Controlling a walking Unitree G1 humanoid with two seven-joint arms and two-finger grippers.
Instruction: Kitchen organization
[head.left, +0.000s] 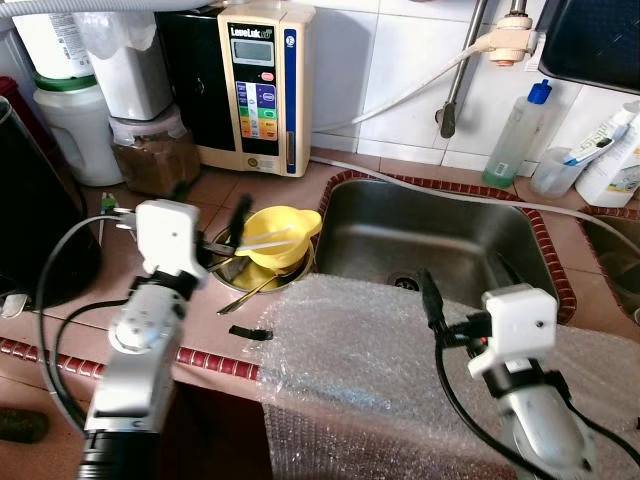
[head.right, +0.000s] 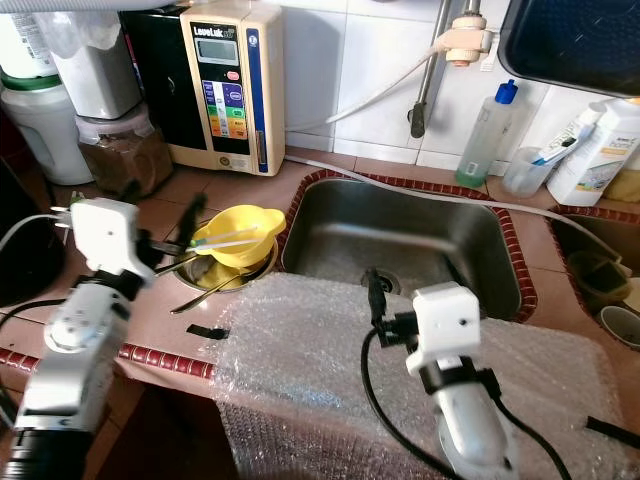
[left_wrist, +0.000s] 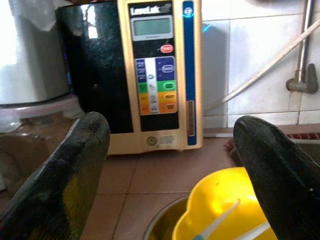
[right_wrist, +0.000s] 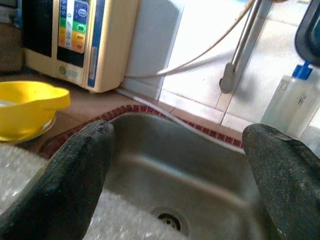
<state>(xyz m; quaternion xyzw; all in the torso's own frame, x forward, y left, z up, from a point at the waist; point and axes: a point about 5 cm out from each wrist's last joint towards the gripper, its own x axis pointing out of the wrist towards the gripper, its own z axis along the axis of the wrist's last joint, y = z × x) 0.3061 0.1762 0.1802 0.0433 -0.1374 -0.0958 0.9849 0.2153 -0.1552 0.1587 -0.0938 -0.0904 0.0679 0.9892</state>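
— Between my left tool's spread fingers I see the yellow bowl just ahead and below; nothing is held. It hovers at the near-left rim of the metal basin that the bowl sits in.

— Which step is that, then?

— I judge it's the approach to the bowl, a reach not yet closed. The bowl rests tilted in the basin on the tabletop, with pale straws lying across it and a spoon sticking out toward me.

— And your right tool?

— My right tool is open too and empty, raised over the bubble wrap that drapes the front edge of the sink, pointing into the sink. The bowl lies well to its left.

— What does the next move call for?

— I'd ease the left tool forward and down so one finger goes inside the bowl's rim and one outside, minding the straws. Beyond the bowl stands the water ionizer against the tiles.
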